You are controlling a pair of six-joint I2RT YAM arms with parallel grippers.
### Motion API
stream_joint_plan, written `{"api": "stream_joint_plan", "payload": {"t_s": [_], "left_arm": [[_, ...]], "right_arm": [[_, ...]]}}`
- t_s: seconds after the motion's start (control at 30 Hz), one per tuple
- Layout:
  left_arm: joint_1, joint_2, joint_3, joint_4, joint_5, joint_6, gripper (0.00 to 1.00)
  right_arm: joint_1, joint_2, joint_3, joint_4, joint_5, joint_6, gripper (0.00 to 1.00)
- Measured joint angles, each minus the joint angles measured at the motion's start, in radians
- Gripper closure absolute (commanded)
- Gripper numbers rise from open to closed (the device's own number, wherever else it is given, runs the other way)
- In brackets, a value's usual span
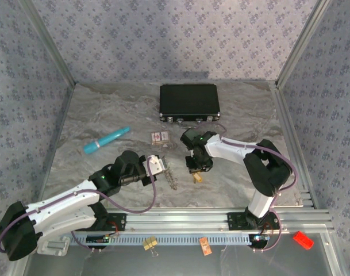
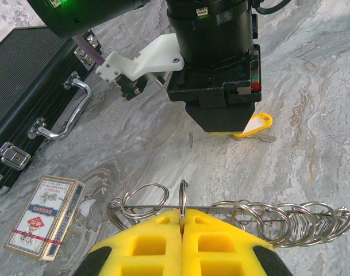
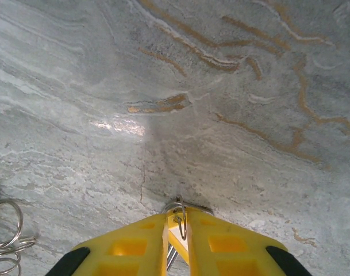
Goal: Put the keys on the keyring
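My left gripper (image 2: 182,211) is shut on a silvery keyring (image 2: 183,192), which stands upright on a thin wire threaded with several more rings (image 2: 289,221). From above, that gripper (image 1: 158,167) holds the string of rings (image 1: 173,177) at mid-table. My right gripper (image 1: 196,168) points down just to its right, over a yellow key tag (image 2: 254,125) with a white label. In the right wrist view the gripper (image 3: 176,211) has closed on this tag (image 3: 176,236) and its small wire loop, against the table. A silvery strip shows under the tag. I cannot make out the keys.
A black case (image 1: 189,102) lies at the back, with a red-and-white card box (image 1: 160,137) in front of it. A teal tube (image 1: 107,140) lies at the left. Small brass-coloured bits (image 1: 150,242) and a red piece (image 1: 303,240) sit beyond the near rail.
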Motion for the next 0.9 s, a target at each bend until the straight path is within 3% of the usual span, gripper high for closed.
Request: {"api": "stream_joint_plan", "payload": {"t_s": [0.23,0.37,0.6,0.9], "left_arm": [[0.0,0.0,0.0,0.0,0.0,0.0,1.0],[0.0,0.0,0.0,0.0,0.0,0.0,1.0],[0.0,0.0,0.0,-0.001,0.0,-0.005,1.0],[0.0,-0.002,0.019,-0.043,0.0,-0.102,1.0]], "right_arm": [[0.002,0.008,0.0,0.001,0.0,0.0,0.91],[0.002,0.008,0.0,0.001,0.0,0.002,1.0],[0.013,-0.012,-0.008,0.01,0.016,-0.006,1.0],[0.061,-0.362,-0.136,0.151,0.039,-0.204,1.0]]}}
